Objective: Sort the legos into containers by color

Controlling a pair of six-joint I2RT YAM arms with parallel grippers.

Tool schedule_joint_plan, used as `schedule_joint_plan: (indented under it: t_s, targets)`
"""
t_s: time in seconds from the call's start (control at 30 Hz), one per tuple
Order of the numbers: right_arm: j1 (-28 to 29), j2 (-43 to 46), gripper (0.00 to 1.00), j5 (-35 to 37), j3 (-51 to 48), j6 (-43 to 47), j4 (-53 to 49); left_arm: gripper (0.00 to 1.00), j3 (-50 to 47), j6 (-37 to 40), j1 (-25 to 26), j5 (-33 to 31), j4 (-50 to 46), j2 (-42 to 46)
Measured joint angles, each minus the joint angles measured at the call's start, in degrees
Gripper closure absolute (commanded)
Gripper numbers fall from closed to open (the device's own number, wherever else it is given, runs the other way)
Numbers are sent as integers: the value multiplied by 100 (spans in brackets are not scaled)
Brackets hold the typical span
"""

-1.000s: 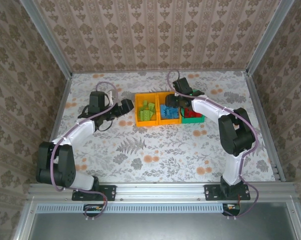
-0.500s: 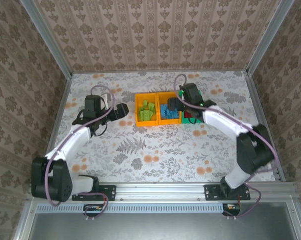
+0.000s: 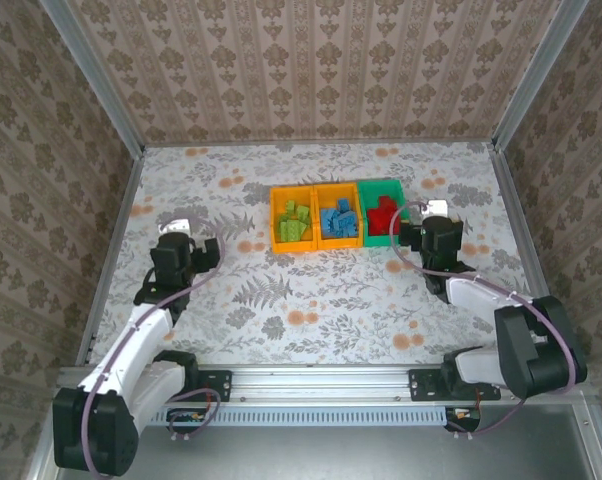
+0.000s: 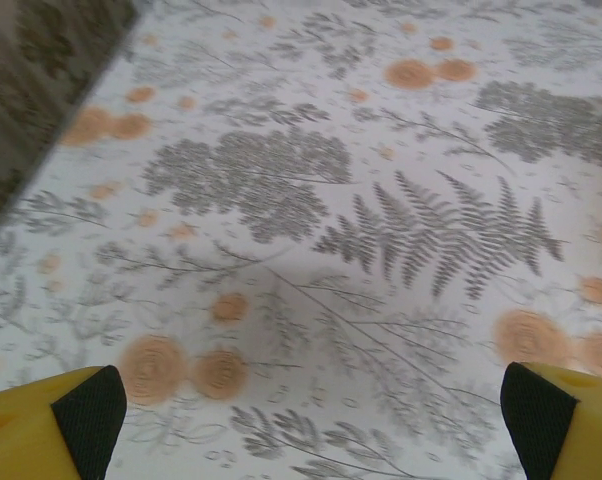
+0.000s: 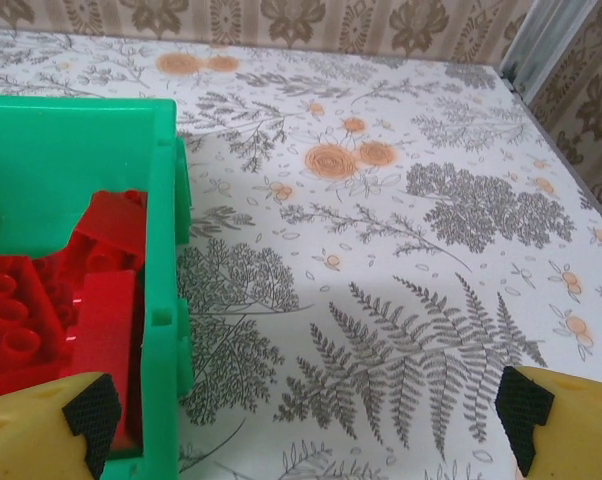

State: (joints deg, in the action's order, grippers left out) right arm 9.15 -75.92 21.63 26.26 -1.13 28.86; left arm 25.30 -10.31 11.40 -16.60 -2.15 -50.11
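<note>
Three bins stand in a row at the table's middle back. The left orange bin (image 3: 277,218) holds light green legos (image 3: 295,221). The middle orange bin (image 3: 318,220) holds blue legos (image 3: 339,221). The green bin (image 3: 381,184) holds red legos (image 3: 384,214). My right gripper (image 3: 409,236) (image 5: 301,425) is open and empty just right of the green bin (image 5: 166,300), whose red legos (image 5: 101,290) show beside its left fingertip. My left gripper (image 3: 203,252) (image 4: 311,420) hangs open over bare tablecloth, well left of the bins.
The floral tablecloth (image 3: 311,290) spreads in front of the bins with no loose bricks seen on it. Patterned walls and metal frame posts (image 3: 521,215) close in the table's sides and back.
Both arms have drawn back toward the near edge. The right gripper left the bins and moved to the right of the green bin. The left gripper moved left and nearer.
</note>
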Motion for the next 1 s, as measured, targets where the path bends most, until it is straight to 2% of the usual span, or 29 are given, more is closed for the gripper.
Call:
schedule_joint_plan:
  t_s: [0.17, 0.3, 0.47, 0.67, 0.73, 1.0]
  targets:
    - [-382, -1047, 0, -221, -413, -24, 1523, 0, -367, 398, -63, -404, 855, -201]
    - [-586, -1193, 0, -553, -437, -63, 1709, 0, -522, 730, -227, -415, 1880, -824]
    - [-645, -1193, 0, -782, -435, -76, 1904, 0, -678, 1019, -682, 72, 3233, -2138]
    - [-643, -1193, 0, -872, -435, -76, 1945, 0, -474, 1279, -774, 887, 4507, -3508]
    - [-643, -1193, 0, -881, -435, -76, 1963, 0, -361, 1292, -885, 1091, 4553, -3792]
    - [-643, -1193, 0, -883, -435, -76, 1989, 0, -315, 1292, -994, 1281, 4859, -3816]
